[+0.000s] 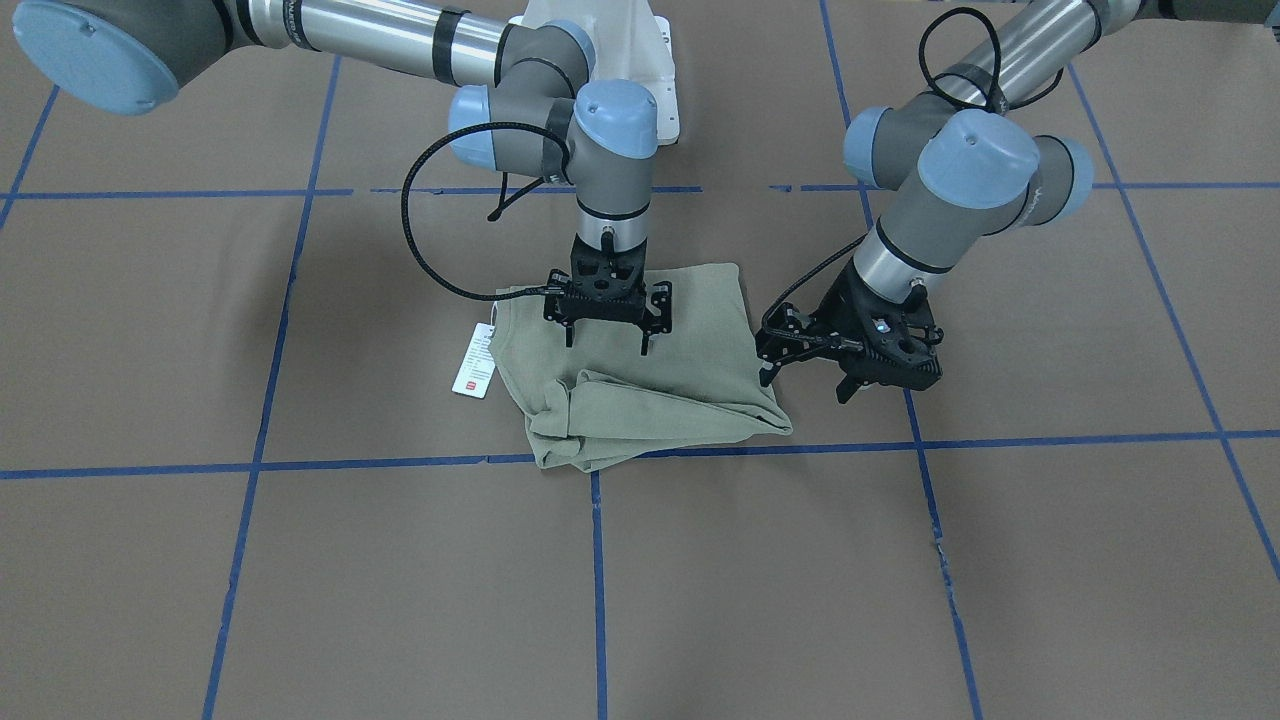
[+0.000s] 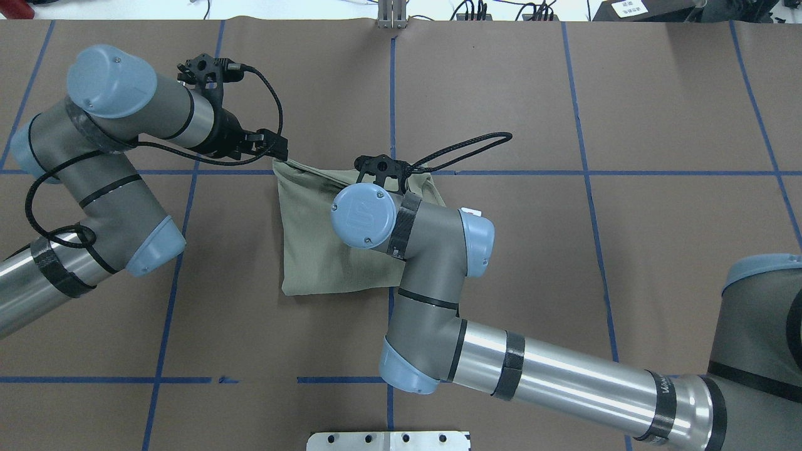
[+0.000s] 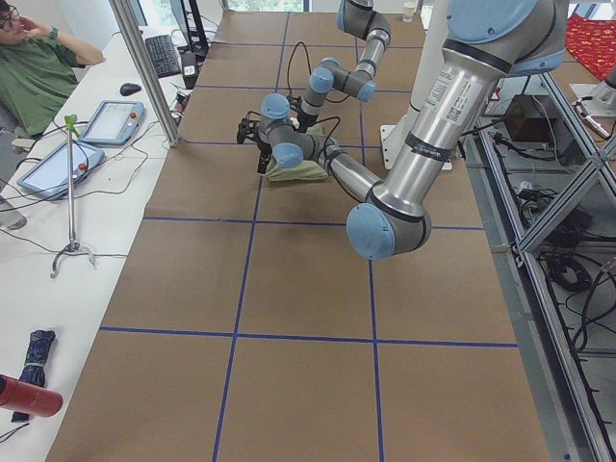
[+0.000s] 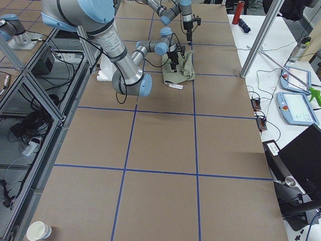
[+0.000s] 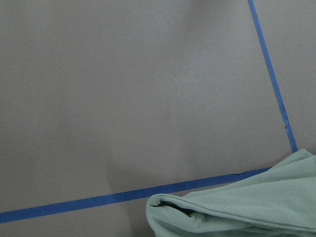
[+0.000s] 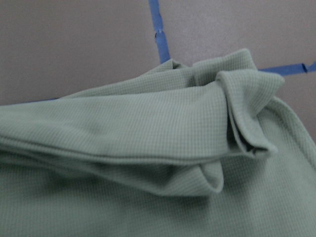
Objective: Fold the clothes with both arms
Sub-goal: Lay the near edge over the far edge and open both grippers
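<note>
Folded laundry: a pale sage-green knit shirt [image 1: 650,385] lies in a lumpy, roughly rectangular bundle at the middle of the table [image 1: 300,560]. The table is covered in brown paper and gridded with blue tape [image 1: 598,580]. A white hang tag [image 1: 475,360] with a red mark lies flat beside the shirt on the robot's right.

The right end effector [image 1: 607,345], a black claw, points straight down over the shirt, fingers spread wide with nothing between them. Whether the tips touch the cloth cannot be told. The left end effector [image 1: 805,388], tilted, is likewise spread and empty, just beside the shirt's edge on the robot's left.

Both wrist views show the fine waffle weave and the rolled, layered folds. The overhead view hides the right claw's fingers beneath its own wrist.
</note>
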